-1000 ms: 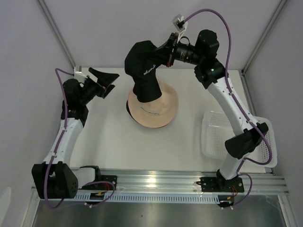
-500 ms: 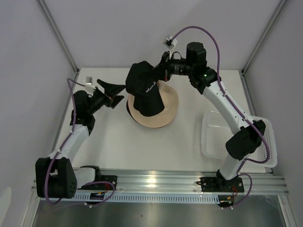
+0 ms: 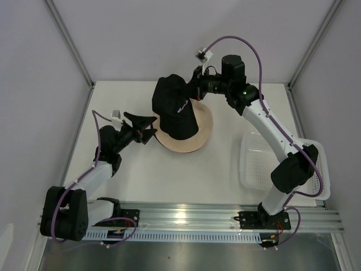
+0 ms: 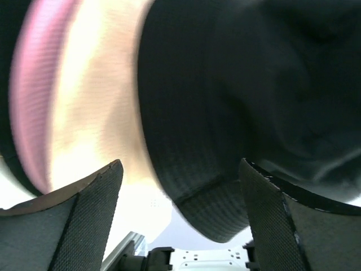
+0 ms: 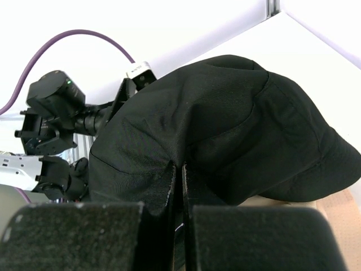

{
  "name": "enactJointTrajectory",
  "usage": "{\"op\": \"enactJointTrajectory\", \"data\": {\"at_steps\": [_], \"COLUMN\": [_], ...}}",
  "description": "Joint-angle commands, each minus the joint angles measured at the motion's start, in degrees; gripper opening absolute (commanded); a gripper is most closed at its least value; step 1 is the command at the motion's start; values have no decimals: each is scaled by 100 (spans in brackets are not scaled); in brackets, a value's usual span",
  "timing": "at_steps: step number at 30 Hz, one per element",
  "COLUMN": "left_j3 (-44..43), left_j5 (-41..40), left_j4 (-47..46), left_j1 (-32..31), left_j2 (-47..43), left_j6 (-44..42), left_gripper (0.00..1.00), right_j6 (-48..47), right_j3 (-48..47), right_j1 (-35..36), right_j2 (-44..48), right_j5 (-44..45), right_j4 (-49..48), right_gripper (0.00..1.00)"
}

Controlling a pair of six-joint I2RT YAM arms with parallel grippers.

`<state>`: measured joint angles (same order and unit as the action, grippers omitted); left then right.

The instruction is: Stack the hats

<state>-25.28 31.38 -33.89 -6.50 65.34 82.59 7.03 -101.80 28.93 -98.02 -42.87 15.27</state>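
Observation:
A black hat (image 3: 175, 113) hangs crumpled from my right gripper (image 3: 194, 90), which is shut on its fabric; the pinch shows in the right wrist view (image 5: 179, 169). Its lower part hangs above a beige hat (image 3: 200, 135) lying on the table. My left gripper (image 3: 148, 127) is open at the left edge of the stack. In the left wrist view the black hat's brim (image 4: 225, 113) droops between the open fingers (image 4: 179, 166), touching neither. The beige hat (image 4: 107, 113) and a pink brim (image 4: 34, 101) lie to its left. The beige brim (image 5: 338, 209) peeks out under the black hat (image 5: 225, 113).
A white mesh basket (image 3: 254, 164) sits at the right side of the table beside the right arm. White walls with metal posts enclose the table on three sides. The left arm's wrist (image 5: 56, 113) shows behind the black hat in the right wrist view.
The right arm has come down, lowering the black hat toward the beige one. The left arm has swung forward and right to the stack's edge, its jaws narrowing slightly.

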Motion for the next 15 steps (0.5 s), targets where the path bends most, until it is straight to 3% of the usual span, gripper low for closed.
{"op": "enactJointTrajectory", "data": {"at_steps": [1, 6, 15], "left_j3": [-179, -364, -126], "left_j5": [-211, -246, -439], "left_j4": [-979, -1426, -2648], "left_j1": [-237, -422, -589], "left_j2": [179, 768, 1385], "left_j6": [328, 503, 961], "left_gripper": [85, 72, 72], "right_j6": [62, 202, 238], "right_j3": [90, 239, 617], "right_j1": [8, 8, 8], "right_j2": [230, 265, 459], "right_j5": [183, 218, 446], "right_j4": [-287, -410, -463], "right_gripper": [0, 0, 0]}}
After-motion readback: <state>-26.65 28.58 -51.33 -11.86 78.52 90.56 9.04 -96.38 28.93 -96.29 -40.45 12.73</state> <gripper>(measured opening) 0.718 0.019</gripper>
